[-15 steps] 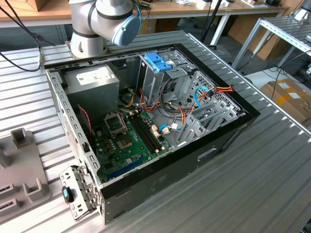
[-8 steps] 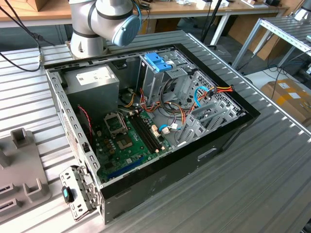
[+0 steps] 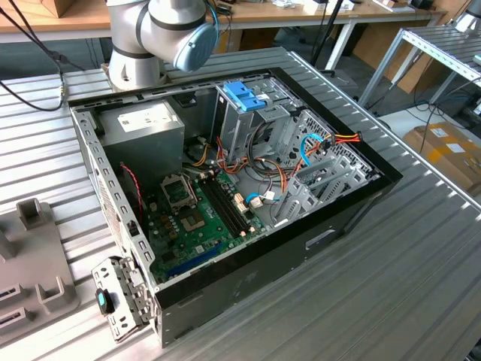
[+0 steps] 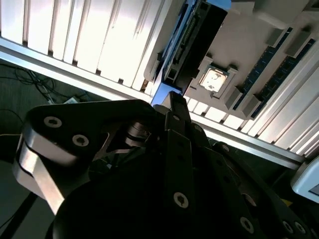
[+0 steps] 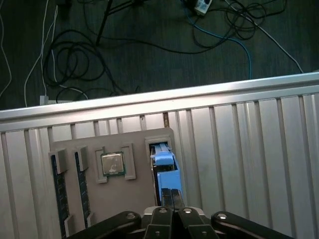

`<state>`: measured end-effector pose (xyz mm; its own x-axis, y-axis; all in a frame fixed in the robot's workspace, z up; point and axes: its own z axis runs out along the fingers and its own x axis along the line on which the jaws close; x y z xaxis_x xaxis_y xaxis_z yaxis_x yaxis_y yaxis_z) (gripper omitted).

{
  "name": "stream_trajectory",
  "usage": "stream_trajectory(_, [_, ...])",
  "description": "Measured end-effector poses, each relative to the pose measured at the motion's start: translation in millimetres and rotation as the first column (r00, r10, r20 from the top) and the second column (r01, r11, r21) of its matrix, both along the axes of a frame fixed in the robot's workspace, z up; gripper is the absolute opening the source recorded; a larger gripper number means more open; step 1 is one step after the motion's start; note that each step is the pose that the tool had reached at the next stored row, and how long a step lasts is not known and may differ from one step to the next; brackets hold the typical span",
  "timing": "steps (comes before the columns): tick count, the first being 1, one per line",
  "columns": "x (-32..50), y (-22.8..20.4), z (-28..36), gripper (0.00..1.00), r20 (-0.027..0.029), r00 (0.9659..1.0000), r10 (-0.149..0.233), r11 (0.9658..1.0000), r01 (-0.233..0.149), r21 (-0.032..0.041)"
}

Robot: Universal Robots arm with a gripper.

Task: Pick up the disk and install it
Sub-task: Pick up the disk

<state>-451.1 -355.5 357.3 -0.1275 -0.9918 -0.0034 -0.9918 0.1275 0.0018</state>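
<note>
The disk point(image 5: 162, 160) has not been lifted. It stands on edge in a narrow slot of a grey parts holder point(image 5: 135, 149), with one blue rail uppermost. In the second wrist view the disk point(image 4: 197, 47) shows a dark face and a connector strip along one end. Standing it this way probably leaves its top edge free for a grasp from above.

The gripper point(image 5: 170, 193) hangs right over the near end of the disk, and the second wrist view shows the gripper point(image 4: 172, 99) reaching to that same end. Its fingers point(image 5: 164, 196) lie side by side with hardly a slit between them, so it is clenched with nothing visibly caught between them. Whether they touch the disk cannot be told.

The same holder carries a processor chip point(image 5: 113, 164) in a square pocket beside the disk, and two memory sticks point(image 5: 59, 189) in slots farther along. The holder rests on a slatted aluminium table point(image 5: 239, 149).

In the exterior view an open computer case point(image 3: 331, 242) lies on its side on that table. Its panel is off, which likely lets the arm reach in from above. Inside, a metal drive cage point(image 3: 239, 131) topped by a blue bracket point(image 3: 244, 96) stands at the far side. A grey power supply point(image 3: 143, 124) sits toward the exterior view's left, and a green motherboard point(image 3: 197, 219) covers the floor. No disk is seen in the cage, so the install part appears undone.
</note>
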Motion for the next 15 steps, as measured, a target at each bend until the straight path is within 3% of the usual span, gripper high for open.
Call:
stream_trajectory(5, [13.8,0.0,0.0,0.11,0.0,1.0,0.001,1.0,-0.001,0.0])
stream_trajectory(8, [15.3,0.0,0.0,0.11,0.0011,1.0,0.004,1.0,-0.004,-0.0001])
stream_trajectory(12, [15.4,-0.1,-2.9,0.11,0.0222,0.9997,0.006,1.0,-0.006,-0.0001])
stream_trajectory(15, [15.3,-0.6,-5.1,0.11,0.0229,0.9997,0.006,1.0,-0.006,-0.0001])
